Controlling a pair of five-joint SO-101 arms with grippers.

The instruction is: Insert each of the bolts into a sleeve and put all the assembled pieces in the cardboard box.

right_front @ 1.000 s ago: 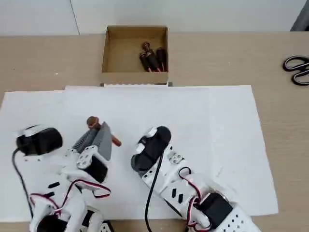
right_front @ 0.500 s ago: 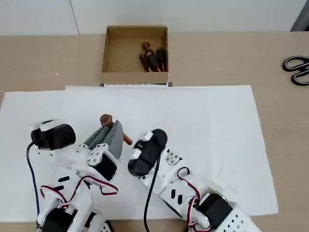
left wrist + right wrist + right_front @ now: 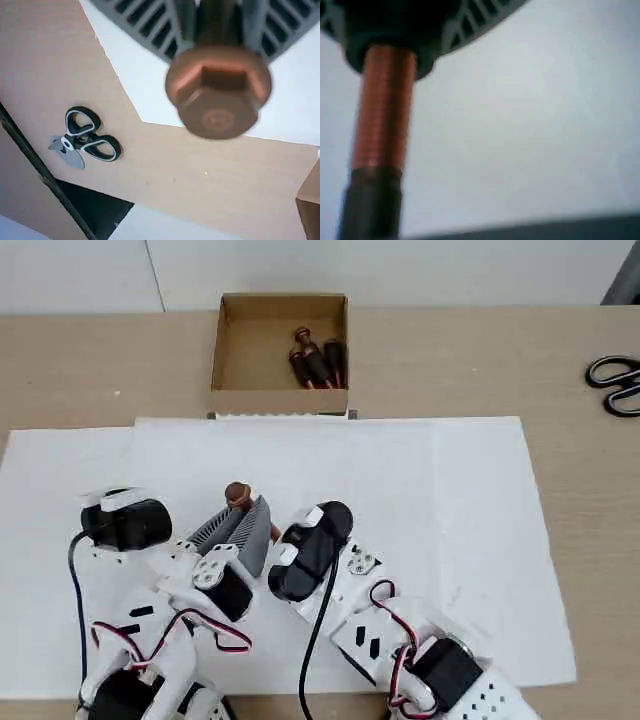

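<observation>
Near the table's middle, the bolt (image 3: 237,494) is pinched in the left gripper (image 3: 243,518). Over the last second both have been carried toward 3 o'clock, close beside the right arm (image 3: 310,550). The threaded end is thereby brought to the dark sleeve (image 3: 370,207), so insertion is judged under way. The bolt's long axis is laid from 11 to 5 o'clock, head toward 11. The right gripper is closed on the sleeve. Assembled pieces (image 3: 317,358) are already held in the cardboard box (image 3: 228,350) at 12 o'clock.
</observation>
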